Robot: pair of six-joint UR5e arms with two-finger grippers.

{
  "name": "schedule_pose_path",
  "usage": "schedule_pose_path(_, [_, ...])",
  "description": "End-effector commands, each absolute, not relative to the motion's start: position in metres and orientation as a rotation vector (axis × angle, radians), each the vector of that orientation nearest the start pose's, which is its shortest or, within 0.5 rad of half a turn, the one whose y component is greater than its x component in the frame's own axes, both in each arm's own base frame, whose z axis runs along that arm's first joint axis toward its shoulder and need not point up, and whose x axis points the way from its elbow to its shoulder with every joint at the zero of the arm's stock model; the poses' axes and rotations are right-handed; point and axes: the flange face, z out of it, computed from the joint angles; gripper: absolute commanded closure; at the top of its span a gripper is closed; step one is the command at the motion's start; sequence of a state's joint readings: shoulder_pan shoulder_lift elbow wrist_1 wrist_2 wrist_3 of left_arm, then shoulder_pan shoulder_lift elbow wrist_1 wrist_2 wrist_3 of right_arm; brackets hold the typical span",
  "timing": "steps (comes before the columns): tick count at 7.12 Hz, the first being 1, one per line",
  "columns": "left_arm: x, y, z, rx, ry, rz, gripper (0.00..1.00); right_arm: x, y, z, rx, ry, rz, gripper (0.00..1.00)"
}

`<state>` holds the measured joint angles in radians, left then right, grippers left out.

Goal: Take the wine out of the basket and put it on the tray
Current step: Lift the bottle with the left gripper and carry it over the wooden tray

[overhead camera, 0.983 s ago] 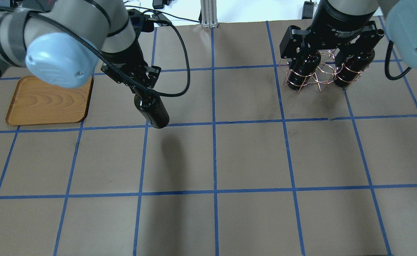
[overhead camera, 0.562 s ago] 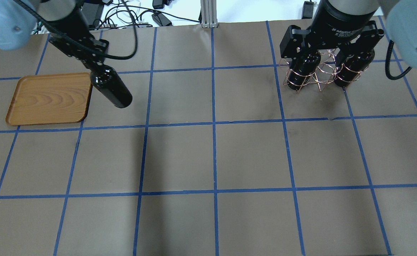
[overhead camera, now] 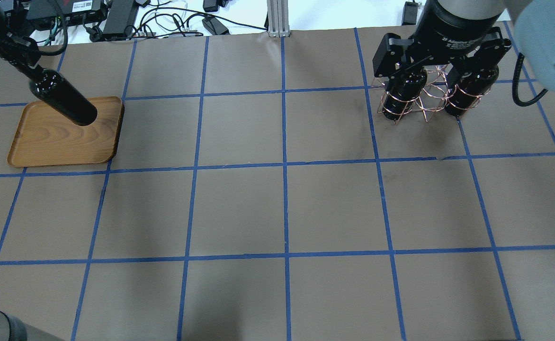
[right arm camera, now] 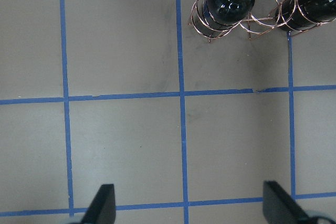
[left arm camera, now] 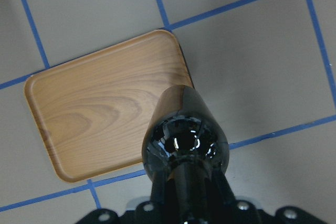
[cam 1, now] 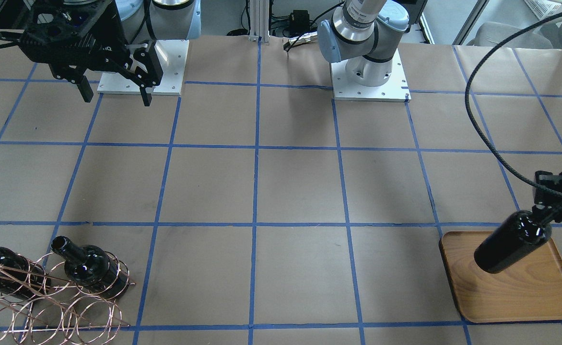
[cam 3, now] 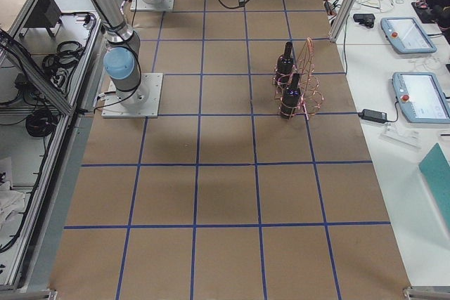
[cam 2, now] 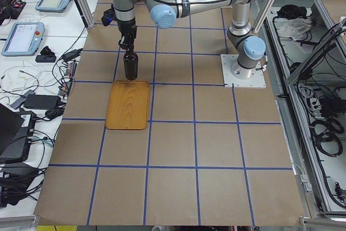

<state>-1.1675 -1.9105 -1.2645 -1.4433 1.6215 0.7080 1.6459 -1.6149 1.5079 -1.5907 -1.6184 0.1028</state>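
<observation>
My left gripper is shut on the neck of a glossy black wine bottle. It holds the bottle base-down in the air over the right part of the wooden tray. The left wrist view shows the bottle above the tray's right edge. Two more black bottles lie in the copper wire basket at the far right. My right gripper is open and empty, high above the table on the near side of the basket.
Brown paper with a blue tape grid covers the table. Cables and power bricks lie beyond the far edge. The two arm bases stand on white plates at the robot's side.
My left arm has carried the bottle leftward, from the centre-left of the table to over the tray. The right arm and the basket have not moved.
</observation>
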Motion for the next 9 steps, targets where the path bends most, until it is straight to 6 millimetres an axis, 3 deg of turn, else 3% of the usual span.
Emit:
schedule_pose_path(1, [0.187, -0.659, 0.432, 0.488, 3.001, -0.094, 1.00, 0.164, -0.472, 0.543, 0.049, 3.170, -0.208, 0.00])
schedule_pose_path(4, [0.210, -0.667, 0.402, 0.457, 3.032, -0.052, 1.00, 0.164, -0.471, 0.542, 0.049, 3.171, -0.206, 0.00])
schedule_pose_path(6, [0.221, -0.666, 0.391, 0.438, 3.042, -0.033, 1.00, 0.165, -0.471, 0.542, 0.046, 3.171, -0.206, 0.00])
schedule_pose_path(8, [0.222, -0.666, 0.390, 0.435, 3.043, -0.031, 0.74, 0.165, -0.471, 0.542, 0.046, 3.171, -0.203, 0.00])
schedule_pose_path(9, [0.222, -0.666, 0.391, 0.435, 3.042, -0.033, 0.40, 0.165, -0.471, 0.542, 0.048, 3.171, -0.203, 0.00])
